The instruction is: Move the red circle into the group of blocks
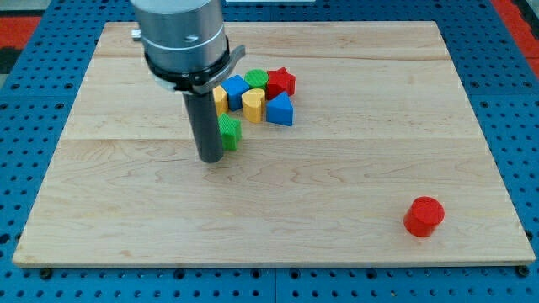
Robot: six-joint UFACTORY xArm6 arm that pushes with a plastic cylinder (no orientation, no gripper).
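The red circle (423, 216) sits alone near the view's bottom right of the wooden board (337, 185). The group of blocks lies at the upper middle: a red star (282, 82), a green block (257, 79), a blue block (236, 88), a yellow heart-like block (253, 104), a blue triangle (280, 109), a yellow block (220, 98) and a green block (229, 132). My tip (210, 157) rests just left of the lower green block, touching or nearly touching it, far from the red circle.
The arm's grey body (184, 38) hangs over the board's upper left and hides part of the group. A blue pegboard surface (25, 101) surrounds the board.
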